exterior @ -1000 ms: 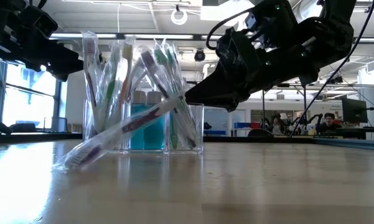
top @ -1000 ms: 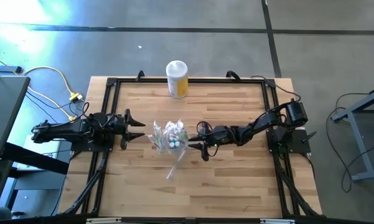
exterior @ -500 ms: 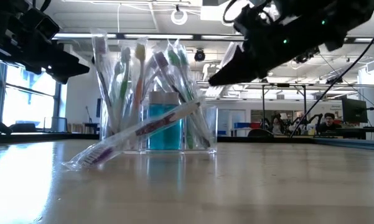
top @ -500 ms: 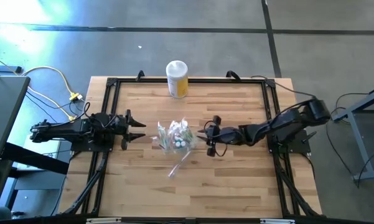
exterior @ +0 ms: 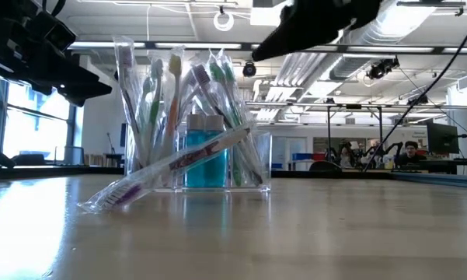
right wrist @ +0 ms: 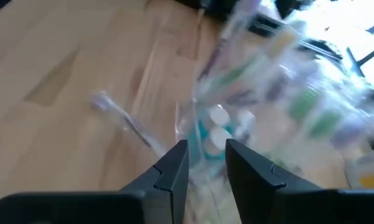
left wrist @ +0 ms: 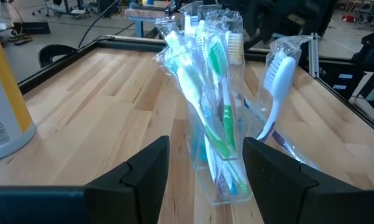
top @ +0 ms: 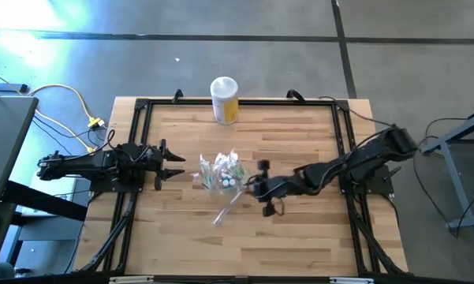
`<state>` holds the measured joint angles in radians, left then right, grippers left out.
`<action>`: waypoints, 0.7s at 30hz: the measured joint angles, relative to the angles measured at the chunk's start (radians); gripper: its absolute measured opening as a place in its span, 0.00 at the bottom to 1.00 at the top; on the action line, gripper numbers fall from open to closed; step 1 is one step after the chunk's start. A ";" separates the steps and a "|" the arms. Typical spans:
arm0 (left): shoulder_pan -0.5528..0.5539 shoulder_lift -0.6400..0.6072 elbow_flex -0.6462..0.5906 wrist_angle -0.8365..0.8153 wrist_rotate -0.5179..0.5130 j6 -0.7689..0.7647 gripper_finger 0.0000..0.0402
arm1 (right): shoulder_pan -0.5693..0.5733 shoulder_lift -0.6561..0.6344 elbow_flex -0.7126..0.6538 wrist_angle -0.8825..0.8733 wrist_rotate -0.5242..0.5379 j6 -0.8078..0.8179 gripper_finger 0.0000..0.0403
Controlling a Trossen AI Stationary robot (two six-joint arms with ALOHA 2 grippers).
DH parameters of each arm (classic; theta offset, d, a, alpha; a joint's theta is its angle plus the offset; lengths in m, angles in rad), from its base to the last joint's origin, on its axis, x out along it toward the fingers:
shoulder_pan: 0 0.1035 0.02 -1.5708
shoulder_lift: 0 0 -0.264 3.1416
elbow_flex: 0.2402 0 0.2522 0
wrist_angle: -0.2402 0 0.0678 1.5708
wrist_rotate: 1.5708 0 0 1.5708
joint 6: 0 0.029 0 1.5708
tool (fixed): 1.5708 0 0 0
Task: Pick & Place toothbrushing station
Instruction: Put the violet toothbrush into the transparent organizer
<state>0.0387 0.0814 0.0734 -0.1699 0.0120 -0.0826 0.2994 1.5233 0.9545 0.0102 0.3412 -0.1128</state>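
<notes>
The toothbrushing station (top: 222, 175) is a small clear container that stands upright on the wood at the table's middle. It holds several wrapped toothbrushes and blue bottles, and shows in the low view (exterior: 196, 155) and the left wrist view (left wrist: 215, 118). One wrapped toothbrush (top: 227, 207) leans against the station, its lower end on the table. My right gripper (top: 252, 188) hovers just right of the station and above its top (exterior: 260, 53). It is open by a narrow gap (right wrist: 207, 168) and touches nothing. My left gripper (top: 173, 166) waits open to the station's left (left wrist: 205, 171).
A white-lidded yellow jar (top: 225, 100) stands at the table's far edge and also shows in the left wrist view (left wrist: 3, 93). A black frame (top: 142, 106) runs around the wooden top. Bare wood lies in front of the station (top: 244, 244).
The station has slid a little toward the table's right edge, straightened, then stayed still. My right gripper has drawn back from it toward the right edge. It has then come back beside it, higher and nearer the table's near edge.
</notes>
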 joint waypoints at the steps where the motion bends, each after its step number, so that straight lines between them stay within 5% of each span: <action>1: 0.000 0.000 0.000 0.000 0.000 0.000 0.50 | 0.007 0.027 0.035 -0.041 -0.001 -0.010 0.24; 8: 0.000 0.000 0.000 0.000 -0.003 0.004 0.50 | 0.022 0.229 0.281 -0.221 0.000 -0.023 0.39; 14: 0.000 0.000 0.000 0.000 -0.003 0.033 0.50 | 0.025 0.313 0.404 -0.307 -0.003 -0.198 0.55; 21: 0.000 0.000 0.000 0.000 -0.003 0.033 0.50 | 0.035 0.319 0.434 -0.323 -0.001 -0.340 0.56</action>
<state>0.0387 0.0814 0.0734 -0.1703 0.0086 -0.0495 0.3347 1.8423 1.3884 -0.3124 0.3405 -0.4528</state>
